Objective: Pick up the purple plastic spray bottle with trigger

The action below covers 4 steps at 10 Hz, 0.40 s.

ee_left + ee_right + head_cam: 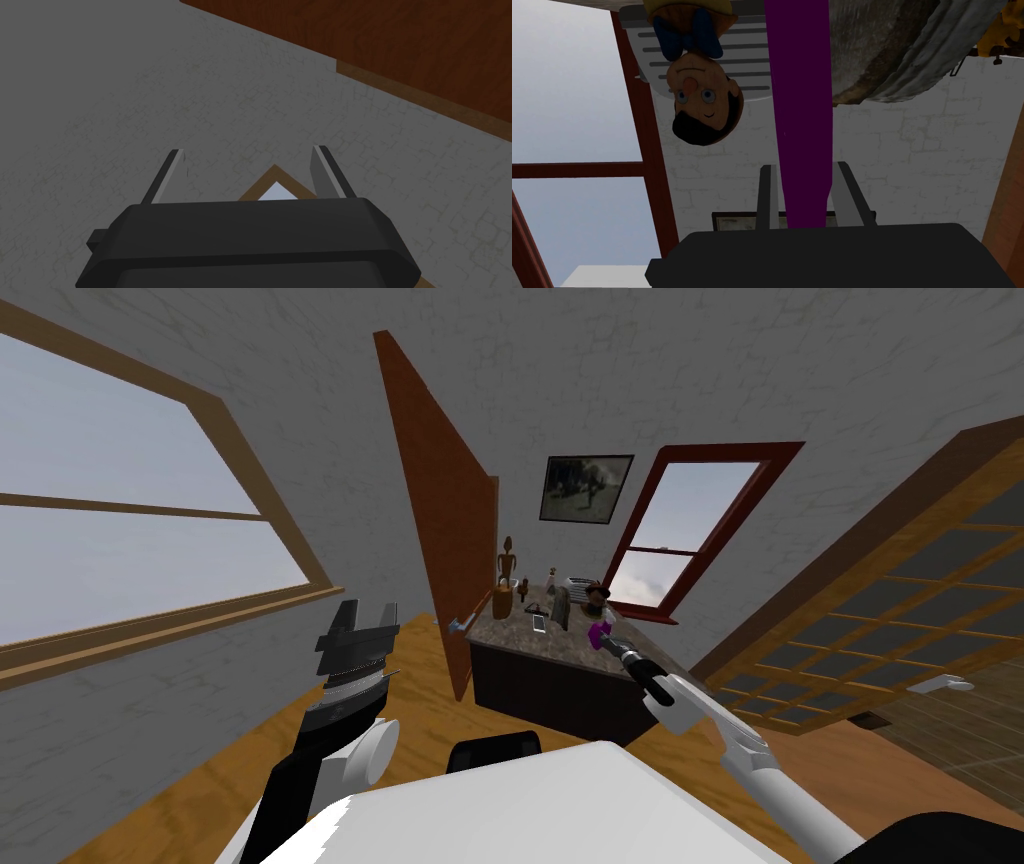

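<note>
Step in hand: the grasp. The right gripper (804, 166) is reached out over the worktop (520, 638). Its fingers (767, 195) are drawn narrow and press both sides of the purple spray bottle (802, 110). The bottle stands among clutter near the worktop's right-hand edge, just beside a doll (704, 107) with a blue bow. Judged next: a straight lift, grip held firm, clear of the doll and of a rough grey-brown object (892, 50) close by. Not verifiable: the bottle's trigger head and base are both cut off, so whether the base has left the surface cannot be told. The left gripper (247, 151) is raised aside — fingers wide, empty.
</note>
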{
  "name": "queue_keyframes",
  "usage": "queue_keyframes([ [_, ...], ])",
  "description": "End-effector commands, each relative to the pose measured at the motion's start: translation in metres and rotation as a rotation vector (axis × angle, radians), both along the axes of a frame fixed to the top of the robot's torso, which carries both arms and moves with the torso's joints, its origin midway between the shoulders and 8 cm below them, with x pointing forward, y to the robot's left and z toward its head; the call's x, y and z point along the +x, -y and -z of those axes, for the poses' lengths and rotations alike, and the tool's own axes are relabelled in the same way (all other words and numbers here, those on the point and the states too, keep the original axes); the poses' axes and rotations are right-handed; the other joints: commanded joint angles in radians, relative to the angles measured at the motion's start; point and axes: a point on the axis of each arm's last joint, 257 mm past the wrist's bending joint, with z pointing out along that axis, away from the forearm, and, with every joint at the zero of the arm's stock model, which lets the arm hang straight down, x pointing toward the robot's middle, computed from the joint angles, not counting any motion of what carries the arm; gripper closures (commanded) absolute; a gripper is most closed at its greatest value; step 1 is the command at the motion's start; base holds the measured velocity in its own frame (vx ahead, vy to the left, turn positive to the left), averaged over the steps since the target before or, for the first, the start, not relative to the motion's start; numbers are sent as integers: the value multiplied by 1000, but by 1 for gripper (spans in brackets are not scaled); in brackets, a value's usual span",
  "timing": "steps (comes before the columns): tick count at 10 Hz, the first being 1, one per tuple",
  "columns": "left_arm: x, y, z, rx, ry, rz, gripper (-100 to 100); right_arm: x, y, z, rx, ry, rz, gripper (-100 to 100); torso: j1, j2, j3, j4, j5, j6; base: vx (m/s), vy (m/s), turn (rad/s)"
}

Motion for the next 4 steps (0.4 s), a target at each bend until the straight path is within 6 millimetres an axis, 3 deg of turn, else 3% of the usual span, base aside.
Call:
queue_keyframes([
  [1, 0, 0, 0, 0, 0, 0, 0, -1, -13, -8, 2, 14, -23, 100, 0, 0, 0, 0, 0, 0, 7, 2, -3],
  [3, 0, 0, 0, 0, 0, 0, 0, -1, -14, -7, 2, 15, -22, 100, 2, 2, 2, 1, 1, -1, -2, 4, 2],
  [4, 0, 0, 0, 0, 0, 0, 0, 0, -15, -8, 2, 17, -24, 0, 2, 3, 2, 1, 1, -1, 0, 0, 0],
])
